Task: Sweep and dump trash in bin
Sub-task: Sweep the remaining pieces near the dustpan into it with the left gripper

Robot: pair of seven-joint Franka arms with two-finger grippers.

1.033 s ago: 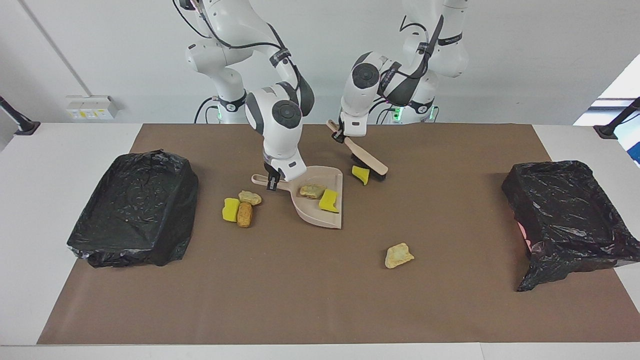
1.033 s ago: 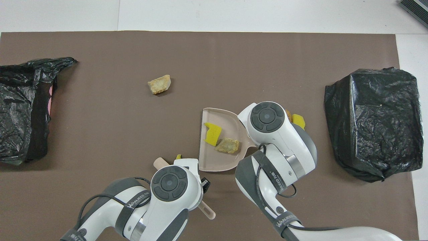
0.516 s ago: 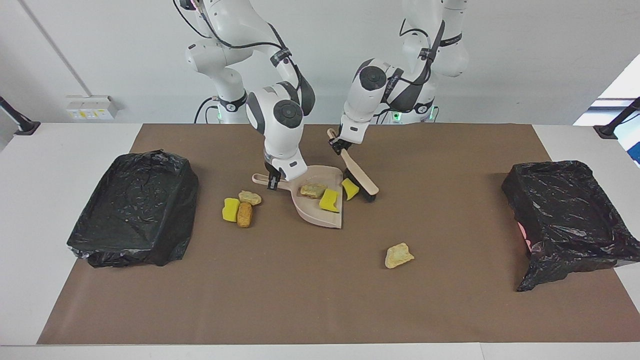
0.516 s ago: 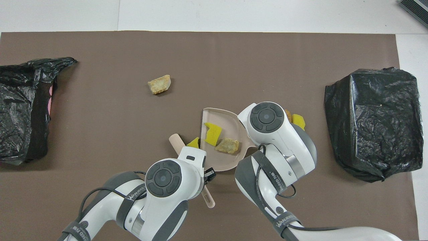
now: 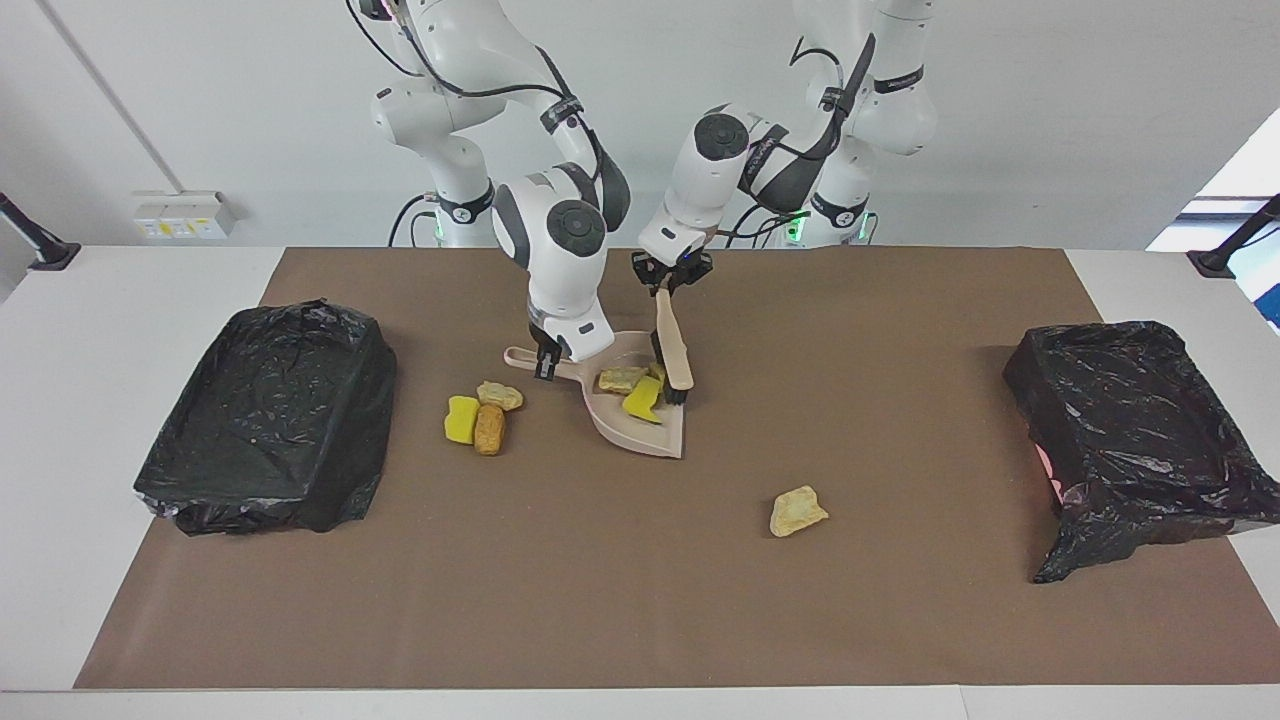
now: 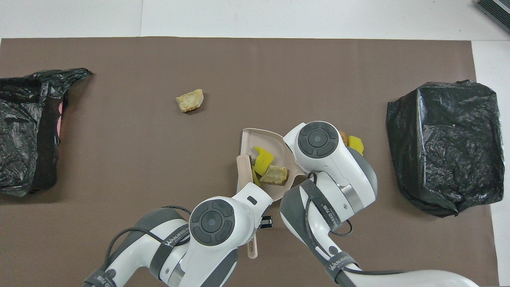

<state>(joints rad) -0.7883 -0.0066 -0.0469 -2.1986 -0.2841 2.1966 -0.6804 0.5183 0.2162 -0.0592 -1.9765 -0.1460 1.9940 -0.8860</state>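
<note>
Holding the brush [image 5: 672,345] clamped, the left claw [image 5: 668,278] hangs at frame center; the right claw [image 5: 545,362], beside it, clamps the dustpan [image 5: 640,430] handle.

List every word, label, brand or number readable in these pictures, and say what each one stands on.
"WANJEED...": on a black band around the left arm, overhead view; its end is cut off by the arm's curve.
"WANJEED...": on a black band around the right arm, overhead view, partly readable.
Small print on the band around the right arm's upper part, facing view: unreadable.
Yellow labels on the wall socket: unreadable.
</note>
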